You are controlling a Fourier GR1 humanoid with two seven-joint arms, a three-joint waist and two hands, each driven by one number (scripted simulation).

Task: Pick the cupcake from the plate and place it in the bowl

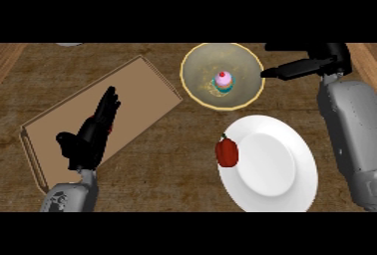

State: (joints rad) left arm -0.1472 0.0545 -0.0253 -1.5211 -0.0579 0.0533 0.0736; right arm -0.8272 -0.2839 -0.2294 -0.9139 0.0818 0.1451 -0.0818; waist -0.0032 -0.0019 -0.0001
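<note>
Head view: the pink-frosted cupcake (223,81) sits inside the round yellow-rimmed bowl (193,56), beyond the white round plate (273,159). The right hand (300,68) hovers just beside the bowl's rim, fingers straight and empty. The left hand (92,133) rests open over the brown shallow tray.

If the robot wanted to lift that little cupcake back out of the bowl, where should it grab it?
Probably from straight above, pinching its sides below the pink frosting. The cupcake stands upright in the middle of the bowl, whose raised rim blocks a sideways approach. The right hand, by the bowl's right rim, is nearest.

Cupcake (223,79) in bowl (199,60), behind plate (283,174).
</note>
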